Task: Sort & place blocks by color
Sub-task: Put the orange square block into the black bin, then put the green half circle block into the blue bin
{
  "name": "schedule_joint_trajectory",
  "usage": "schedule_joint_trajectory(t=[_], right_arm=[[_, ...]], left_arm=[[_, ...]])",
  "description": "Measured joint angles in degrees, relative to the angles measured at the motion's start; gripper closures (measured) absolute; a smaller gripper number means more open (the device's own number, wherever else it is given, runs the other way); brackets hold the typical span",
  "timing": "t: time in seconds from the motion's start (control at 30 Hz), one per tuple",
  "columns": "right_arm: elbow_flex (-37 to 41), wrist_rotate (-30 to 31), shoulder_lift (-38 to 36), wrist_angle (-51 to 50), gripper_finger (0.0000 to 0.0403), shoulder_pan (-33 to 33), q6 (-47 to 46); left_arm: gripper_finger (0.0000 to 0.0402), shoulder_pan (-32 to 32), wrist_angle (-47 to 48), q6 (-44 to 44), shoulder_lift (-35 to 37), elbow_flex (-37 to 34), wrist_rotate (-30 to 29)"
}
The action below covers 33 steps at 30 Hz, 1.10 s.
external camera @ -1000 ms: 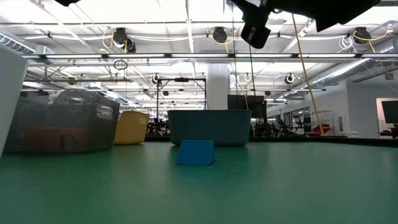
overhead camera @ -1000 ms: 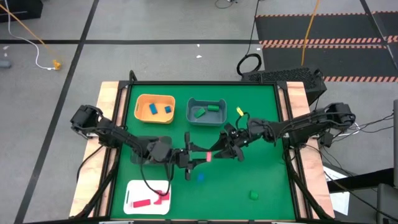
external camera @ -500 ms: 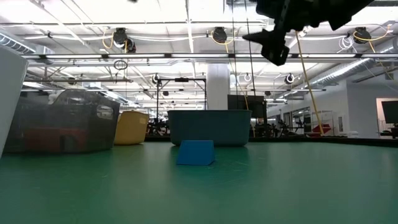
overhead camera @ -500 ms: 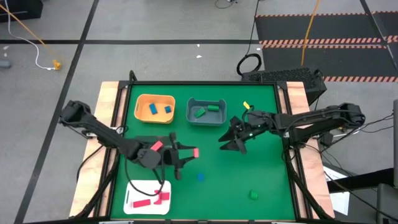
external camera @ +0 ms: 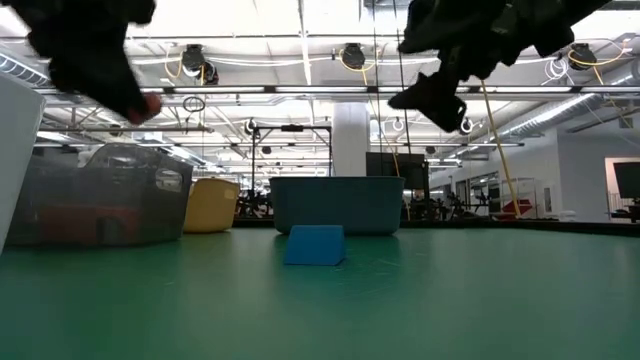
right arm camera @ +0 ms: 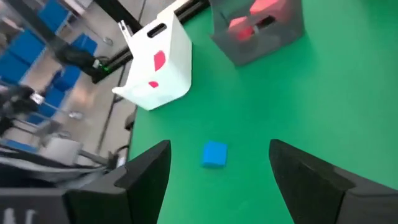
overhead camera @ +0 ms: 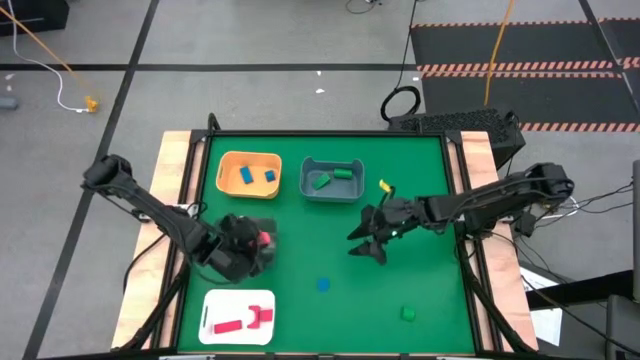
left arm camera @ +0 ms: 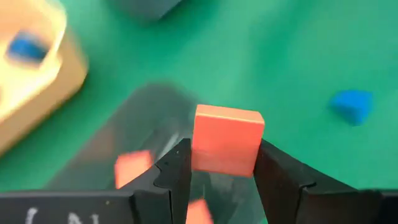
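**Q:** How is the work surface laid out?

**A:** A green table mat [overhead camera: 420,180] is shown from above, framed by grey floor. At its far edge an orange bin [overhead camera: 249,173] holding blue blocks is set beside a grey bin [overhead camera: 332,179] holding green ones; a white deep-walled bin [overhead camera: 238,317] with red pieces lies at the near left corner. One colour appears to be assigned to each container.

**Q:** Why is the left arm held where it is?

**A:** A red block [left arm camera: 226,139] is pinched between the fingers of the left gripper [left arm camera: 221,168], carried above the dark see-through bin with red blocks in it, presumably for delivery there.

**Q:** And the right arm?

**A:** The right gripper [right arm camera: 214,171] is held over mid-table with its fingers spread wide and nothing between them; a loose blue block [right arm camera: 214,154] lies on the mat ahead of it, judged the next pick. A green block [overhead camera: 407,314] remains unsorted near the front edge.
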<state>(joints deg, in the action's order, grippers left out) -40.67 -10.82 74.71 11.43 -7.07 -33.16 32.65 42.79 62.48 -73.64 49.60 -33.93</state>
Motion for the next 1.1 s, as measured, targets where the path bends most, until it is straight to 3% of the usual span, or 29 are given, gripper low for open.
schedule_joint_trajectory(t=[0.13, 0.37, 0.83, 1.1], right_arm=[[-0.1, 5.3, 4.6, 2.5, 0.0142, -2.3, 3.9], [0.0, 14.7, 12.1, 6.9, 0.0142, -6.1, 7.9], [0.0, 17.2, 23.7, 23.2, 0.0142, -12.2, 7.7], [0.0, 16.6, 22.4, 19.2, 0.0142, -14.8, 6.7]], left_arm=[[0.0245, -0.1, 2.5, 10.9, -0.7, -2.3, 4.2], [0.0249, -0.2, 1.9, 19.0, -0.7, -6.4, 8.9], [0.0199, -0.2, 1.7, 18.2, -0.7, -7.4, 8.0], [0.0202, -0.2, -4.8, 12.7, -0.7, -5.3, 7.8]])
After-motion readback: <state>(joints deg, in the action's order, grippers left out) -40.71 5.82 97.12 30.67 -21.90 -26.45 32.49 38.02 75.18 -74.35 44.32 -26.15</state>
